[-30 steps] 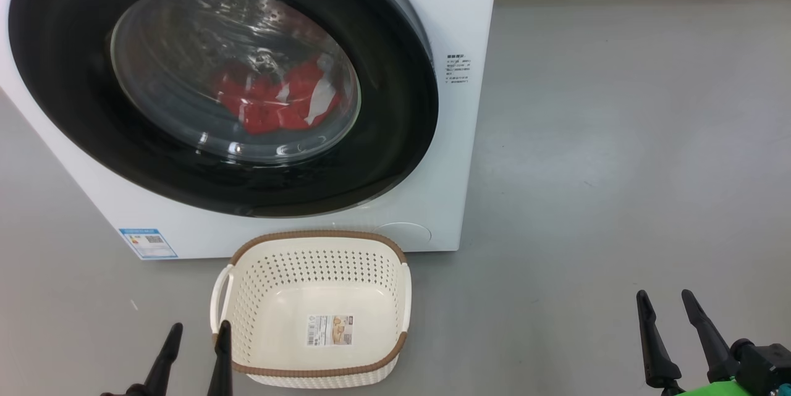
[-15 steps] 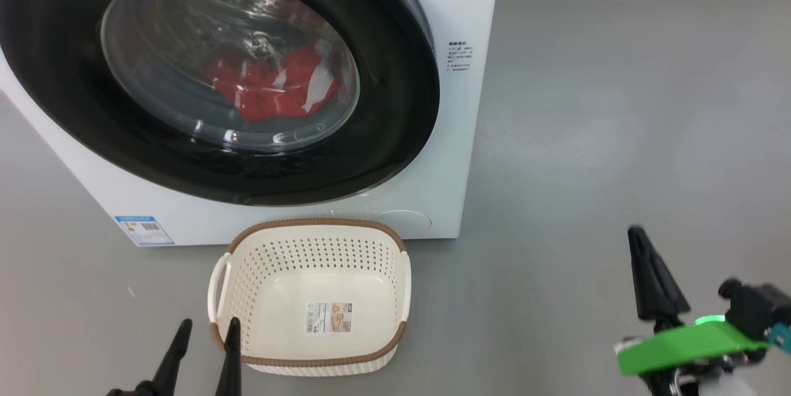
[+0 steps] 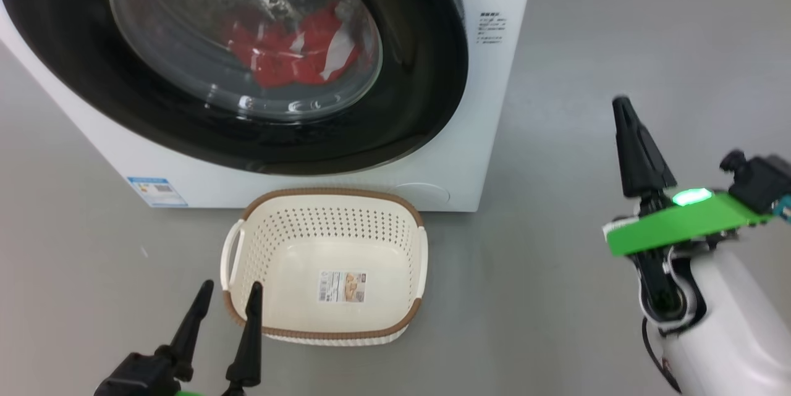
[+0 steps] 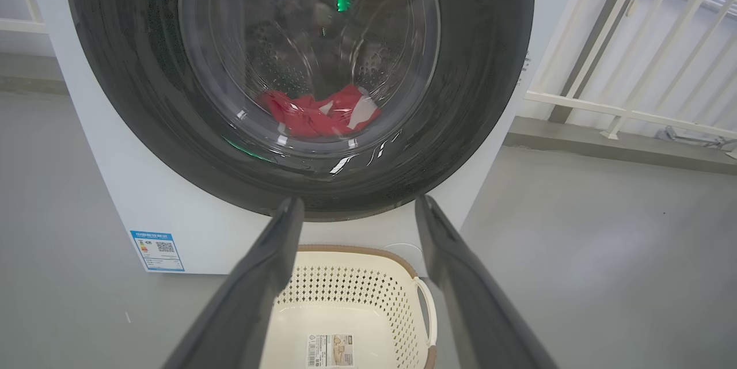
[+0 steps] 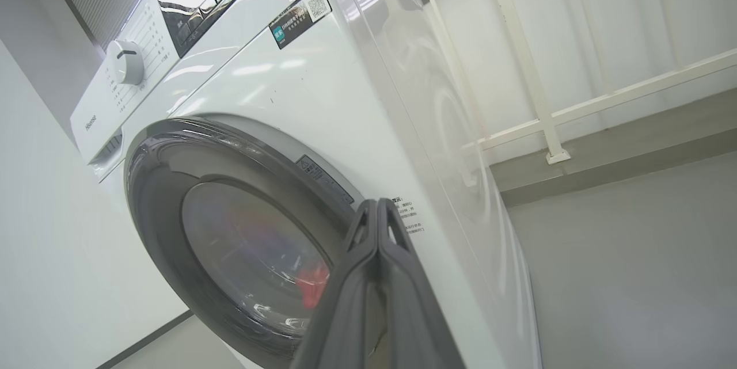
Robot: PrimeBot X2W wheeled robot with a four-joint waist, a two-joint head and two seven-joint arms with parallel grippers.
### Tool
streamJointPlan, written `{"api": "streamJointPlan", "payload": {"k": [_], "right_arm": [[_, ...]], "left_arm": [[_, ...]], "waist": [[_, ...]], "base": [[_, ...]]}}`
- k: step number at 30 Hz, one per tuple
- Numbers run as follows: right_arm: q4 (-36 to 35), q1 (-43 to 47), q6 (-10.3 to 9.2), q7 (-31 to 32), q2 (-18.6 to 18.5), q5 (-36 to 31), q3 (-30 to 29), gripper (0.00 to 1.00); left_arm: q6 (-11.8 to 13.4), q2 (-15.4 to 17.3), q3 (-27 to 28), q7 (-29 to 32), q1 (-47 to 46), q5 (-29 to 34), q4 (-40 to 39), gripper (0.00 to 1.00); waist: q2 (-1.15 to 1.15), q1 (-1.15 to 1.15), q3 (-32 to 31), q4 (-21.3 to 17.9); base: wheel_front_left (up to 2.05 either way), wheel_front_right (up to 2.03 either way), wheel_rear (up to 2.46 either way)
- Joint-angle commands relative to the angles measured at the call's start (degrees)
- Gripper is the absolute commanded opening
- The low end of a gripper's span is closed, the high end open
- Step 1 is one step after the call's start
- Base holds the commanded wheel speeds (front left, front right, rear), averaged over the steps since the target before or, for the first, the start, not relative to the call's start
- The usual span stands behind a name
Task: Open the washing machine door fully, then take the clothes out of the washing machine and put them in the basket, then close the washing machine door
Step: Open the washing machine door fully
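The washing machine (image 3: 500,75) is a white front-loader, and the washing machine door (image 3: 420,105), with its black rim and glass bowl, lies closed against the front. Behind the glass the red clothes (image 3: 290,53) rest low in the drum. On the floor just in front stands the cream basket (image 3: 334,193), holding nothing. My left gripper (image 3: 231,288) is open at the basket's near left corner. In the left wrist view the left gripper (image 4: 358,202) points at the door (image 4: 478,98) above the basket (image 4: 357,294). My right gripper (image 3: 621,105) is shut on nothing, raised right of the machine; the right gripper (image 5: 377,203) points at the door's right edge (image 5: 173,202).
Grey floor spreads out to the right of the machine. A white railing (image 4: 604,110) on a raised kerb runs behind it on the right. A control panel with a knob (image 5: 124,62) tops the front. A blue sticker (image 3: 156,191) marks the lower left corner.
My right gripper has shut its fingers and risen up and forward beside the machine. The head camera has tipped down and shifted. The left gripper stays open.
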Motion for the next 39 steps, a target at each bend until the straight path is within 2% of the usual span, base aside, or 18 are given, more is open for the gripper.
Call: {"api": "streamJointPlan", "payload": {"k": [1,9,15,23,26,39], "right_arm": [[-0.9,-2.6,-0.04,-0.3,-0.4,0.8,1.6,0.00],[3.0,-12.3,-0.04,-0.3,-2.4,8.8,5.4,0.00],[4.9,-18.8,-0.04,4.0,-3.9,20.3,8.2,0.00],[7.7,-25.9,-0.04,12.9,-7.5,32.2,10.3,0.00],[8.6,-27.6,-0.04,15.6,-8.1,34.5,10.6,0.00],[16.9,-38.2,-0.04,36.3,-10.3,47.6,10.1,0.00]], "left_arm": [[-0.3,0.4,1.5,-0.7,-2.1,-0.3,-1.4,1.00],[-0.3,0.6,0.4,-0.7,-4.9,-0.8,-1.7,1.00],[-0.3,0.7,0.1,-0.7,-6.1,-1.0,-1.9,1.00],[-0.3,0.7,-1.3,-0.7,-8.0,-1.5,-1.9,1.00],[-0.3,0.7,-1.5,-0.7,-8.2,-1.6,-1.8,1.00],[-0.3,0.6,-3.0,-0.7,-9.6,-2.1,-1.5,1.00]], "waist": [[0.00,0.00,1.3,1.1],[0.00,0.00,4.2,3.4],[0.00,0.00,5.8,4.4],[0.00,0.00,7.8,6.2],[0.00,0.00,8.2,6.4],[0.00,0.00,10.7,8.4]], "base": [[0.00,0.00,0.00],[0.00,0.00,0.00],[0.00,0.00,0.00],[0.00,0.00,0.00],[0.00,0.00,0.00],[0.00,0.00,0.00]]}}
